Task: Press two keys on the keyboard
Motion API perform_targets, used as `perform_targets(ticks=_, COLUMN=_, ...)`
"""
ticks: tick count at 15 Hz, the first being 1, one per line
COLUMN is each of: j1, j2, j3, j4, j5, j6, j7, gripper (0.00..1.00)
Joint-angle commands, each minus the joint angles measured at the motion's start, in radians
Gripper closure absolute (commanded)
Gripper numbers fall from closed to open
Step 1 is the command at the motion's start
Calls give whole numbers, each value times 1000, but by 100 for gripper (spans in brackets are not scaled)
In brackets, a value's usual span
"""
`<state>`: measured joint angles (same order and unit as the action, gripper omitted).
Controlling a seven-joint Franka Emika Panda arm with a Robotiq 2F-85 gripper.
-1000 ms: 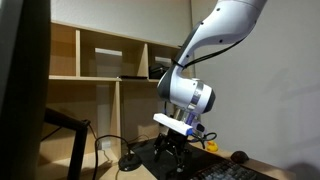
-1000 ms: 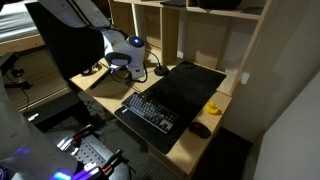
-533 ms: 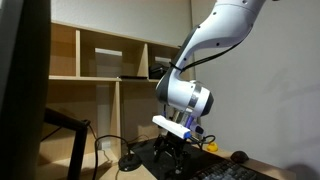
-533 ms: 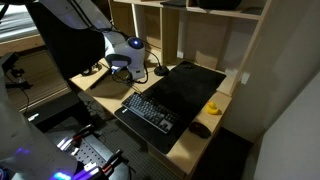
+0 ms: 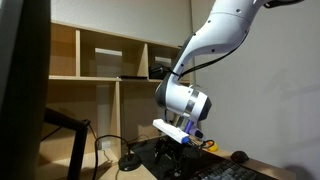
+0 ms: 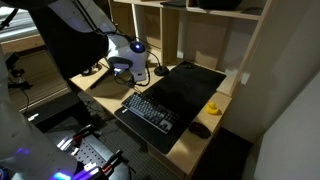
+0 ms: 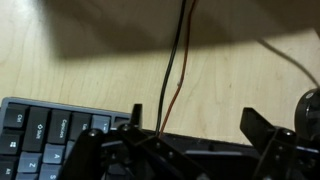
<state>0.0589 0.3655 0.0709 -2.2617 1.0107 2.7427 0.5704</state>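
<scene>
The black keyboard [image 6: 150,112] lies on the black desk mat [image 6: 188,82]. It also shows at the lower right of an exterior view [image 5: 226,172] and at the lower left of the wrist view [image 7: 50,135]. My gripper [image 6: 126,80] hangs above the desk just beyond the keyboard's far end, and also shows in an exterior view [image 5: 171,156]. In the wrist view its two fingers [image 7: 195,128] stand wide apart with nothing between them, over bare wood beside the keyboard's edge.
A cable [image 7: 175,70] runs across the wooden desk [image 7: 90,70] under the gripper. A yellow object [image 6: 213,107] and a black mouse [image 6: 200,129] lie past the keyboard. Shelves [image 5: 100,60] stand behind the desk. A round black stand base [image 5: 130,163] sits near the gripper.
The arm's wrist has sunk a little lower and shifted slightly toward the keyboard. The keyboard and the other things have not moved.
</scene>
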Motion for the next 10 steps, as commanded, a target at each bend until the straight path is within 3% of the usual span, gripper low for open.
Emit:
perform_targets(ticks=1, j1=15, j2=1, j3=-16, j4=3, j5=3, j6=-5, j7=0, gripper=0)
perform_targets(ticks=10, j1=14, j2=9, j3=-29, j4=1, j5=-1, j6=-4, j7=11, gripper=0)
